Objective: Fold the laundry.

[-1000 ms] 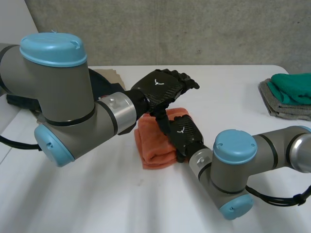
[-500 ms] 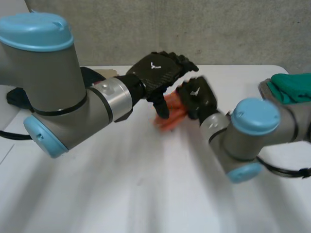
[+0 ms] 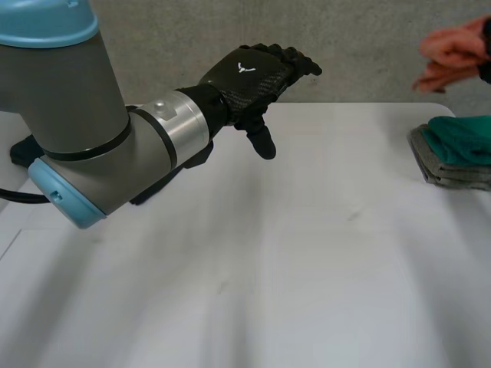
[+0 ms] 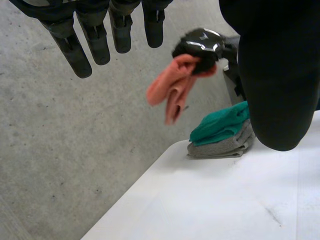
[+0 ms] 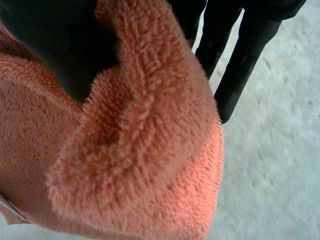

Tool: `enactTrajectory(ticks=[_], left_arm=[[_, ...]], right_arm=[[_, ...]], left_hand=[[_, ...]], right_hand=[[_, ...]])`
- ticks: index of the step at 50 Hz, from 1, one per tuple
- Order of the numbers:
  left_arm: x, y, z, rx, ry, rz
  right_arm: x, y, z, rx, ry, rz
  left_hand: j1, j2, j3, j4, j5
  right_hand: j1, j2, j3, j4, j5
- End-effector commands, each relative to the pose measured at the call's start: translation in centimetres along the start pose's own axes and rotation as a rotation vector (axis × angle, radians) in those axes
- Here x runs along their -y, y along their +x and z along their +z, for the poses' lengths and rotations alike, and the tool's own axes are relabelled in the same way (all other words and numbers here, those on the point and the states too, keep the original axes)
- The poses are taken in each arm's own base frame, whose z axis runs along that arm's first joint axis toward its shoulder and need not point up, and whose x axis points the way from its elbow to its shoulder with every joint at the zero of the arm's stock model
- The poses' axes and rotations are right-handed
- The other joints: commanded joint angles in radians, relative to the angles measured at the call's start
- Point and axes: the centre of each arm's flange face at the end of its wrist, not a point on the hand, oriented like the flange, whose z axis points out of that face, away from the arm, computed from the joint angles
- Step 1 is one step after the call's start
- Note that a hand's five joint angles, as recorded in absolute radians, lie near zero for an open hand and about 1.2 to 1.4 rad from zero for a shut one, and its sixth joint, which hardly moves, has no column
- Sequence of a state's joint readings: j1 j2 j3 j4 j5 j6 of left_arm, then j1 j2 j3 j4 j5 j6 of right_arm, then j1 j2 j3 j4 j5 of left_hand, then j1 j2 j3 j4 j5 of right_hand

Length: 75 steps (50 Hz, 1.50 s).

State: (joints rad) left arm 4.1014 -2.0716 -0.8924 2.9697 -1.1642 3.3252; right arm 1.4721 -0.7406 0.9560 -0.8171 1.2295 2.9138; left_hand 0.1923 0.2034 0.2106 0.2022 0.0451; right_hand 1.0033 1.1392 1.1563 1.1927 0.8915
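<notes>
Above the table-edge stack [image 3: 456, 153], right robot hand [image 4: 200, 45] clutches orange towel [image 4: 167, 92] — left robot hand [image 3: 249, 73] relaxed

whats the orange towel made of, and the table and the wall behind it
The orange towel looks like terry cloth, matte and fuzzy, looped pile standing off its folds. The table is smooth white, probably laminate or painted board, faintly scuffed. The wall is likely bare concrete: grey, mottled, pitted.

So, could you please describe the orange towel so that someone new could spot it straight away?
Find the right edge of the white table, where a green cloth lies on a grey cloth. Above that pile the right hand grips the orange towel in the air. It alone is fluffy, orange and off the table.
</notes>
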Motion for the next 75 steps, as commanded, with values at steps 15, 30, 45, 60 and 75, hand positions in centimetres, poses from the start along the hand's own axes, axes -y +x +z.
enactTrajectory(ticks=[15, 30, 45, 60, 75], left_arm=[[-1.6, 1.1, 0.1, -0.028, -0.045, -0.019], [-1.1, 1.7, -0.1, -0.039, -0.036, -0.017], [2.2, 2.5, -1.2, -0.048, 0.04, 0.008], [6.7, -8.3, -4.8, 0.424, 0.163, 0.048], [-15.7, -25.5, -4.9, 0.683, -0.412, 0.279]], right_arm=[[-14.0, 6.7, -9.9, 0.139, -0.253, 0.048], [-9.8, 11.3, -9.2, 0.035, -0.38, 0.16], [1.6, 20.4, -8.6, -0.284, -0.595, -0.122], [16.4, -3.7, -5.8, 0.138, -0.119, -0.069], [12.9, -16.2, -20.2, 0.649, -0.483, -0.111]], left_hand=[[0.015, 0.004, -0.003, 0.005, -0.012], [0.009, -0.002, -0.009, 0.0, -0.018], [0.004, -0.008, -0.015, -0.006, -0.024], [0.012, 0.001, -0.006, 0.002, -0.015], [0.033, 0.022, 0.015, 0.023, 0.006]], right_hand=[[0.393, 0.257, 0.24, 0.204, 0.33], [-0.829, -0.965, -0.982, -1.018, -0.891], [-0.829, -0.965, -0.982, -1.018, -0.891], [-0.829, -0.965, -0.982, -1.018, -0.891], [-0.829, -0.965, -0.982, -1.018, -0.891]])
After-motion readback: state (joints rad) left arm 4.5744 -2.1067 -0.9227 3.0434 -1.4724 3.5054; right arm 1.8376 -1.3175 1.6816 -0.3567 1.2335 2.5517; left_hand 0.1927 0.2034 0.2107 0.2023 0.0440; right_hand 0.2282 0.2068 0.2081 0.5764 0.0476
